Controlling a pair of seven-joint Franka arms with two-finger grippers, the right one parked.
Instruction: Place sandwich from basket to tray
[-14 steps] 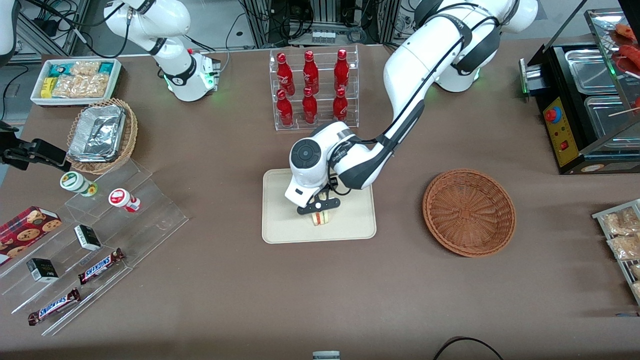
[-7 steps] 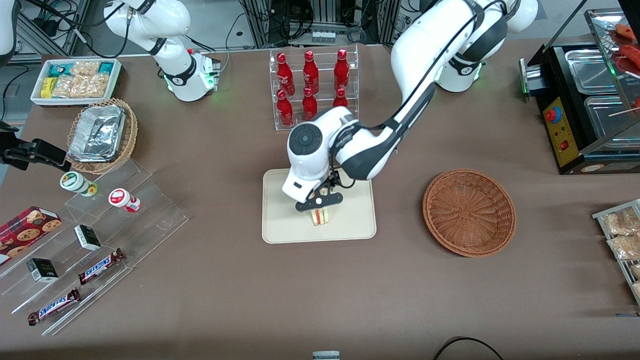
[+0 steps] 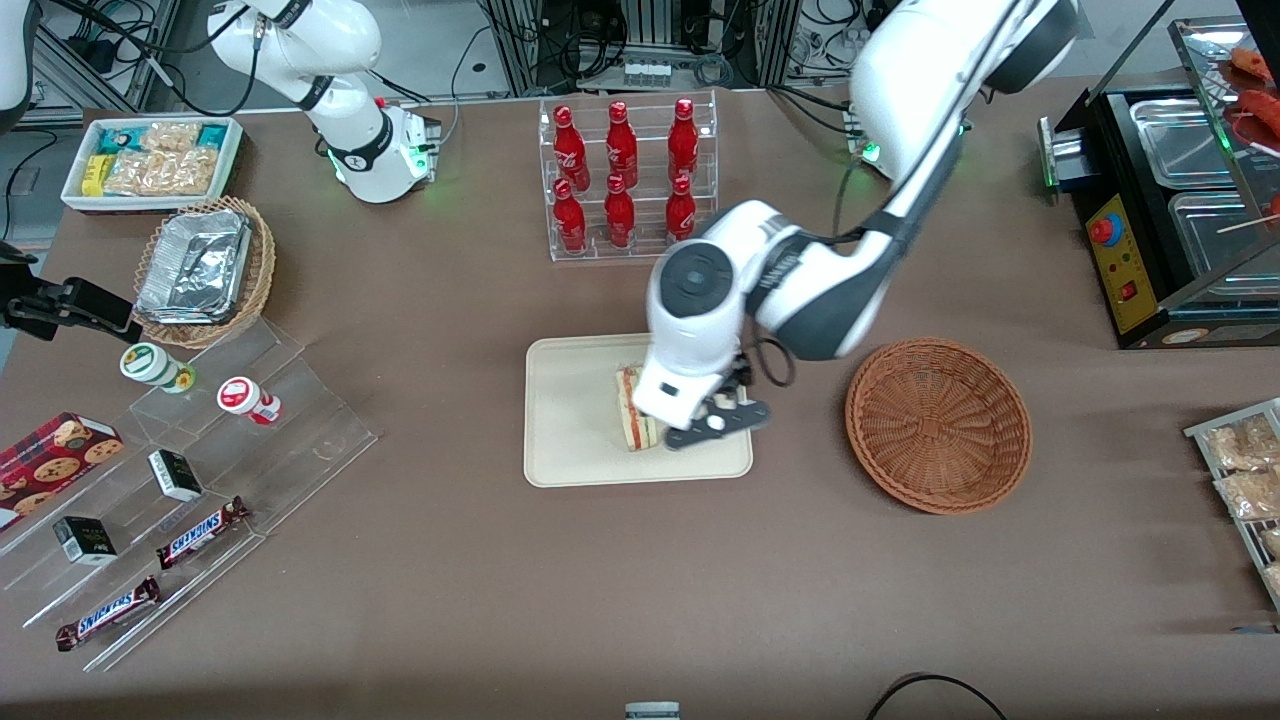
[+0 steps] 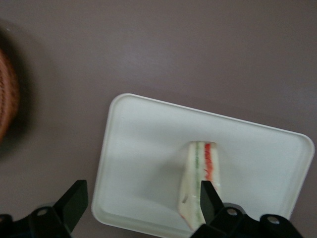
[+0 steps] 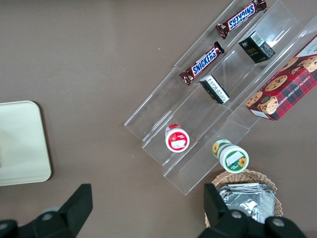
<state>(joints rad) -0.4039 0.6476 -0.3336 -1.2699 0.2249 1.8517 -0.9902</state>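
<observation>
The sandwich (image 3: pixel 630 410) stands on its edge on the cream tray (image 3: pixel 570 420), its red, orange and green layers showing. It also shows in the left wrist view (image 4: pixel 198 186) on the tray (image 4: pixel 143 158). My left gripper (image 3: pixel 715 425) is open and empty, raised above the tray's end nearest the basket, beside the sandwich and apart from it. One finger (image 4: pixel 208 198) shows in front of the sandwich, the other (image 4: pixel 74 201) over the table past the tray's rim. The round reddish-brown wicker basket (image 3: pixel 938 424) holds nothing and lies toward the working arm's end; its rim shows in the left wrist view (image 4: pixel 7 99).
A clear rack of red bottles (image 3: pixel 625 180) stands farther from the front camera than the tray. A clear stepped stand with snacks and candy bars (image 3: pixel 180 480), a tan basket of foil containers (image 3: pixel 205 268) and a white snack bin (image 3: pixel 155 160) lie toward the parked arm's end. A black warmer (image 3: pixel 1170 190) stands toward the working arm's end.
My gripper let go of the sandwich, rose and moved toward the basket. The sandwich stays on the tray and more of it shows.
</observation>
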